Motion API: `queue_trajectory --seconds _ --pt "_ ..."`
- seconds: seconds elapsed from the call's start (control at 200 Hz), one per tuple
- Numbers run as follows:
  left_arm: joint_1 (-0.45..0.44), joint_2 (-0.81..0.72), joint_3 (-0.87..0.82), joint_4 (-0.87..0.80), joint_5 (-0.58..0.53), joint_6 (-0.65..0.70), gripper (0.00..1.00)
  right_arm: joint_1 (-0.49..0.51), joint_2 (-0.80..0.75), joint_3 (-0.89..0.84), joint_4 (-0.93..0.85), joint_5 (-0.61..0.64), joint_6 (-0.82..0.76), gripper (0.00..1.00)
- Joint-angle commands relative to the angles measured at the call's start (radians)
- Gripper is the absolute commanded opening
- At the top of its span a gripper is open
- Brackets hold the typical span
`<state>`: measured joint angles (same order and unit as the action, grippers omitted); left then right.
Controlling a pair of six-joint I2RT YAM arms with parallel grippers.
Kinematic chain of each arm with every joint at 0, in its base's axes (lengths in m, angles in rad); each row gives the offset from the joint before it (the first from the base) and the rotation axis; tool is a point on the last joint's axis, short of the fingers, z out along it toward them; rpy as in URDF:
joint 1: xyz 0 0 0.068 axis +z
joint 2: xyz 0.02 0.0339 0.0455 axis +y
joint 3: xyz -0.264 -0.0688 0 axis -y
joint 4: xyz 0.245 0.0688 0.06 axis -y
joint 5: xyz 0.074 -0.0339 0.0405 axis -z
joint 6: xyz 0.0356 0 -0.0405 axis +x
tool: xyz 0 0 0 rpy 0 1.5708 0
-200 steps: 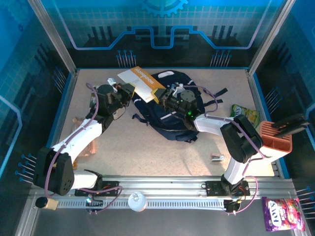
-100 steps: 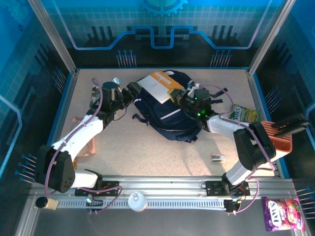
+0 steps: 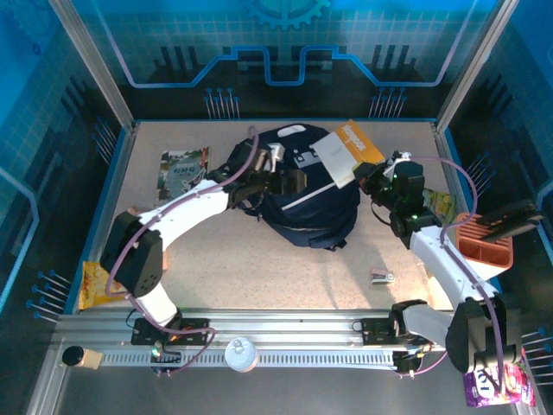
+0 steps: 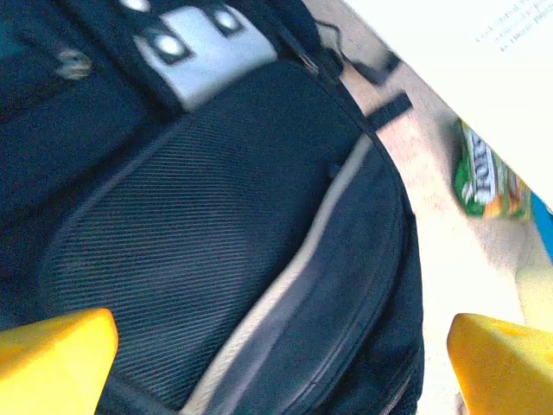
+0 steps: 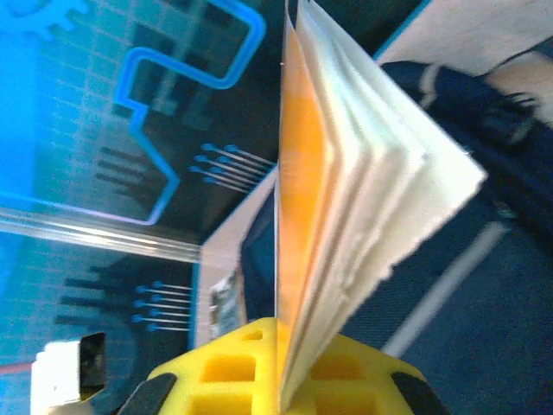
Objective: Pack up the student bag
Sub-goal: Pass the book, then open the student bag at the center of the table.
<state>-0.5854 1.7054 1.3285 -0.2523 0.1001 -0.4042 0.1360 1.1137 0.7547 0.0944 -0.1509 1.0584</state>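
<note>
Currently loading an orange book (image 3: 352, 149) into the student bag (image 3: 302, 212), lying mid-table. Clamped on the book with the right gripper (image 3: 370, 175) at the bag's two o'clock; hovering wide open, empty, with the left gripper (image 3: 278, 180) at nine. Next probably calls for finding the opening and sliding the book in. Counted: one bag, one orange book, one green snack packet (image 3: 439, 204).

Far left on the speckled desk (image 3: 259, 251), lying flat: a dark printed booklet (image 3: 183, 170). Far right, tilted, pages fanning apart: an orange-and-white book (image 3: 350, 149). Toward the right edge, a green snack packet (image 3: 439, 204), just beside an orange-brown holder (image 3: 484, 246). Nearer the front, a small silver object (image 3: 381, 277). At the left edge, a yellow packet (image 3: 93, 284). Off the desk, front right, a purple candy bag (image 3: 492, 380).
</note>
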Motion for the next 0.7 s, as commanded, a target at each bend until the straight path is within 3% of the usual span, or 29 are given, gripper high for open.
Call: queue_trajectory --seconds 0.0,0.225,0.4,0.695 --pt "-0.081 0.077 0.110 -0.137 -0.037 0.230 0.97 -0.051 -0.041 0.040 -0.213 0.049 -0.114 0.00" --pt "-0.200 0.276 0.340 -0.321 -0.152 0.429 0.81 -0.130 -0.094 0.055 -0.315 0.056 -0.158 0.00" --pt "-0.242 0.411 0.500 -0.434 -0.219 0.501 0.68 -0.159 -0.128 0.055 -0.360 0.074 -0.173 0.00" --pt "-0.269 0.559 0.675 -0.530 -0.401 0.542 0.55 -0.180 -0.146 0.045 -0.380 0.074 -0.171 0.00"
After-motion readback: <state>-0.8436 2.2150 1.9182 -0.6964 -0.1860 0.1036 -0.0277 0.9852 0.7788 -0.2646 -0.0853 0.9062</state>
